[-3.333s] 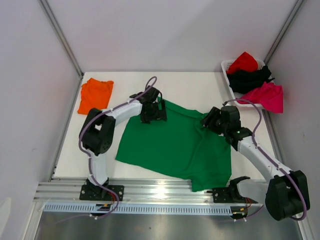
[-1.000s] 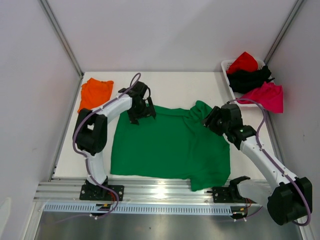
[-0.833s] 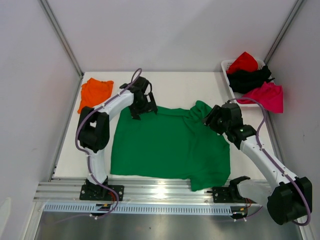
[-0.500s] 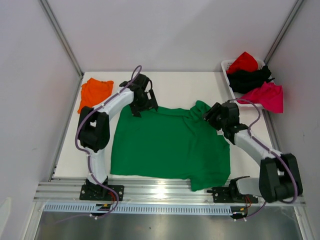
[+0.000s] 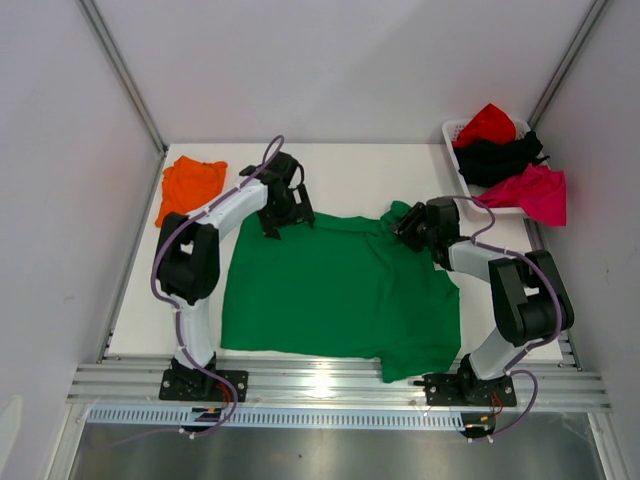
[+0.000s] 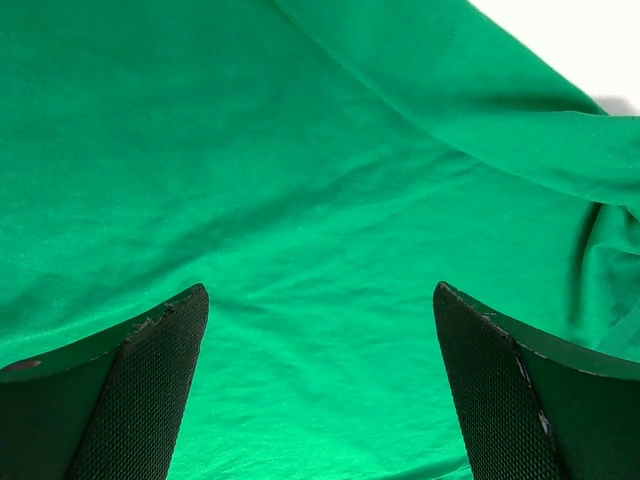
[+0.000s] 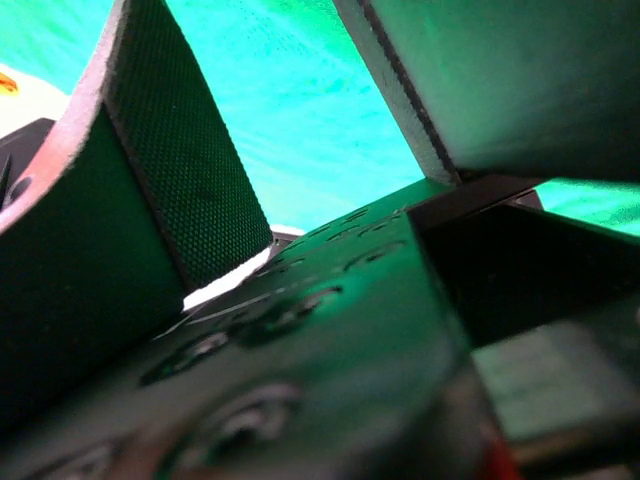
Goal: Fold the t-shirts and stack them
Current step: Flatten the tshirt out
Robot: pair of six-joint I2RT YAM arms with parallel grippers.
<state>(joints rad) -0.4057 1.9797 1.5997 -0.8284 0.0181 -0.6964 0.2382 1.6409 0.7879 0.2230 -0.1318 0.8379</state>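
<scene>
Green t-shirt (image 5: 340, 290) spread mostly flat, far right corner bunched.

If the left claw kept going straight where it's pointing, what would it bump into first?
The green t-shirt. The left gripper points down at the cloth with its fingers wide open, and nothing else shows in between. How near the cloth is can't be told for sure.
</scene>
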